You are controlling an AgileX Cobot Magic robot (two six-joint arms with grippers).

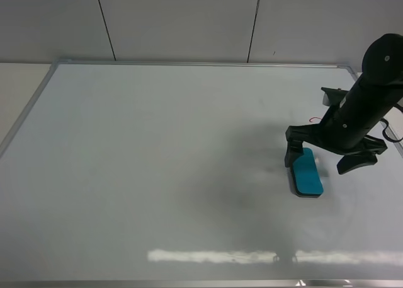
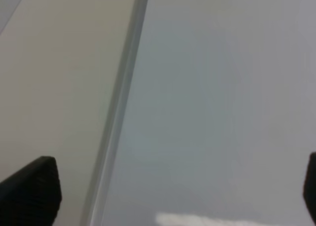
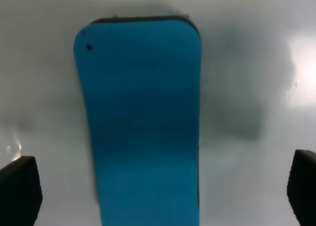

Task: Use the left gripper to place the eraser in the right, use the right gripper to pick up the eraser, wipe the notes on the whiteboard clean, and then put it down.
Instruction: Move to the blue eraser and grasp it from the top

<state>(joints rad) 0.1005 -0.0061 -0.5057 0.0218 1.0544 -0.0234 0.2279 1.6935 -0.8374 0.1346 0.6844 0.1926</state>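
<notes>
Over the eraser (image 3: 140,122), my right pincer (image 1: 321,161) hangs spread wide, holding nothing; closing off-centre could skid it across the glossy whiteboard (image 1: 157,162).

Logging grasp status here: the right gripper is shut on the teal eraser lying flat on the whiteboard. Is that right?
No. The right gripper is open, not shut on the eraser: the right wrist view shows its fingertips wide apart, one on each side of the eraser with gaps between. The eraser does lie flat on the whiteboard.
</notes>
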